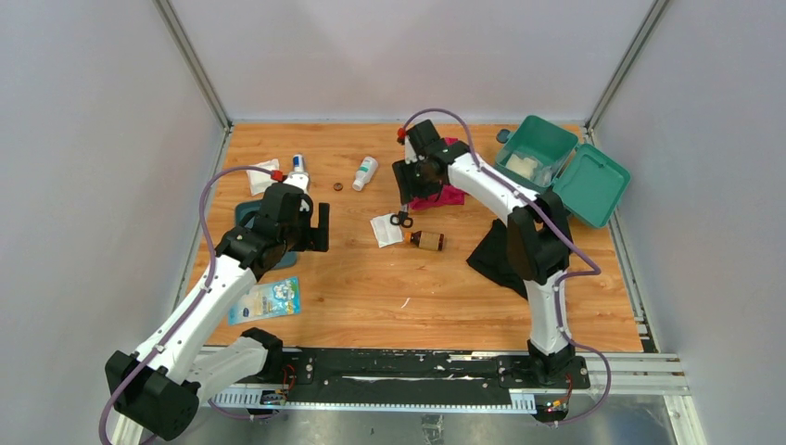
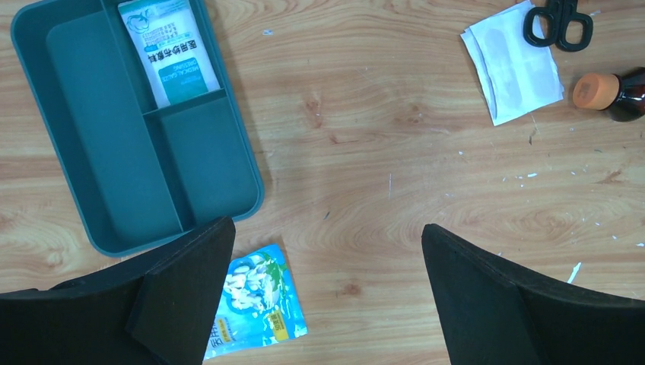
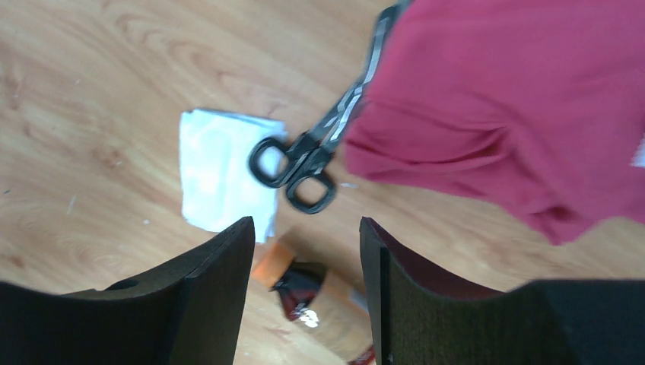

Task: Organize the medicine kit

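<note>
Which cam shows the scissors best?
Right wrist: the scissors are close and large, handles and blades both visible, slightly blurred, blades running along the red cloth. Left wrist catches only the handles at its top edge. Top external shows them tiny, blades partly hidden by the right gripper.

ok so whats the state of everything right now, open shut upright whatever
medicine kit, lid open
brown bottle, capped, on its side
white bottle, on its side
scissors, shut
tray, one packet in it
left fingers, open, empty
right fingers, open, empty
</note>
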{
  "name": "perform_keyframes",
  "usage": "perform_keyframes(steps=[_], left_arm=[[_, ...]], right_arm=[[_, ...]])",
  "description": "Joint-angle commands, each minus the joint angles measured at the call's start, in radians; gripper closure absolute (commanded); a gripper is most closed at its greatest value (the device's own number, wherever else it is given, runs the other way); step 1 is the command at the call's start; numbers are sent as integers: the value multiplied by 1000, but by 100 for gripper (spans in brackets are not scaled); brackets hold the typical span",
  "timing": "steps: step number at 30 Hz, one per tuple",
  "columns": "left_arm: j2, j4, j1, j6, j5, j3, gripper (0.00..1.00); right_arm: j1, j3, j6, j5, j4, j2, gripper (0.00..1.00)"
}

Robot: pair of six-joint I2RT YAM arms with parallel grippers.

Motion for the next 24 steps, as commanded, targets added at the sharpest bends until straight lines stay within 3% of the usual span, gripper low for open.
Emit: perform_keyframes(steps=[1, 7, 14, 24], left_arm=[[0, -8, -7, 6, -6, 5, 1], [-7, 8, -7, -87, 42, 1, 1], [-30, 294, -7, -352, 214, -143, 2], [301, 607, -9, -513, 336, -153, 15]], right_arm=[[59, -56, 108, -32, 13, -41, 42], [111, -166, 205, 19, 63, -99, 45], [91, -358, 228, 134, 100, -341, 45], [74, -660, 229, 189, 96, -721, 45]])
